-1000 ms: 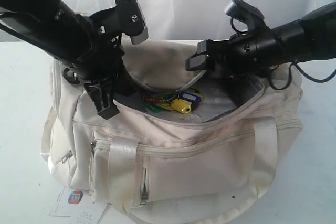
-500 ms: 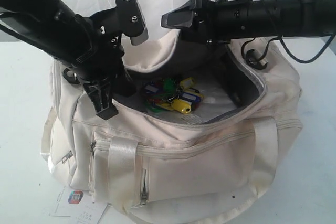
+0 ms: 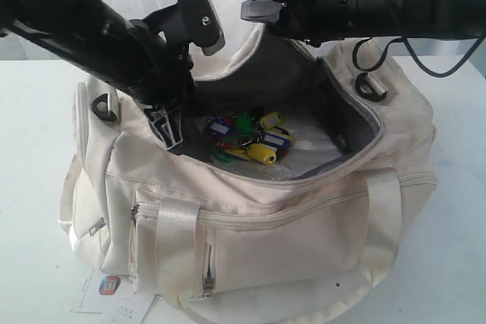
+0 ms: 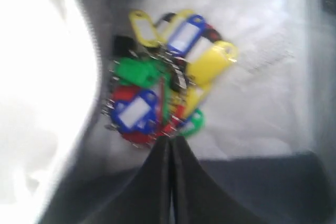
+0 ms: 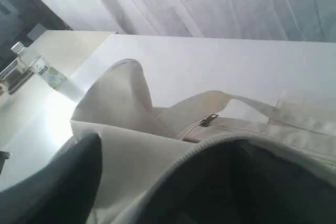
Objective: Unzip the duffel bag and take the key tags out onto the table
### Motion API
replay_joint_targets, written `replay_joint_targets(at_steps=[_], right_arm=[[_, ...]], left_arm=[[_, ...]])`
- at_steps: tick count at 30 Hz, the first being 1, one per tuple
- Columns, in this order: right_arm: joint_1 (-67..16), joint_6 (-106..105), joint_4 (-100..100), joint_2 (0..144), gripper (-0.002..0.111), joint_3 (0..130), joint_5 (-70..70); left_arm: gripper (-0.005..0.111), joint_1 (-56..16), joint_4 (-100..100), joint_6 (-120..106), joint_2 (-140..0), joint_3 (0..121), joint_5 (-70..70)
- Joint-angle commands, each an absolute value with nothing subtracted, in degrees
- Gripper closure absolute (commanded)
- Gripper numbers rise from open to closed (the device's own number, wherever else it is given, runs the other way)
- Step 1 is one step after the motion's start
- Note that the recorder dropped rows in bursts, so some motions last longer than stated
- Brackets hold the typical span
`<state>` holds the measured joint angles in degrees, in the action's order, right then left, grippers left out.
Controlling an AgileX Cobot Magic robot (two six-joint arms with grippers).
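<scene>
The duffel bag (image 3: 288, 240) sits on the table (image 3: 30, 134) with its long axis running left to right and its mouth facing up. The main zip is open and the far flap is raised. The key tags (image 3: 247, 140) lie bunched inside the main compartment on the bag's floor, left of centre; the bunch spreads roughly left to right, with one yellow tag at its near right. The left end effector (image 3: 168, 130) is inside the opening at the left, its fingers (image 4: 170, 182) pinching the bag's fabric at the rim, higher than the bunch. The right end effector (image 3: 258, 13) hangs above the raised flap, pointing left, jaws wide, gripping nothing. A white paper label (image 3: 114, 294) lies at the bag's near left corner.
</scene>
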<state>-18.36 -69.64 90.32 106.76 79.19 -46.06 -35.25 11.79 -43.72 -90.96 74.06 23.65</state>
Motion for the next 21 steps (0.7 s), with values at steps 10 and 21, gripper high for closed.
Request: replay_joint_targets(at_steps=[10, 21], right_arm=[[-17.58, -78.17, 93.99, 105.51, 0.043, 79.51, -41.75], [-13.48, -64.11, 71.63, 98.81, 0.059, 79.51, -57.42]], left_arm=[[0.107, -35.36, 7.04, -47.13, -99.47, 73.71, -13.80], [0.107, -33.33, 7.04, -48.72, -104.62, 77.70, -23.27]])
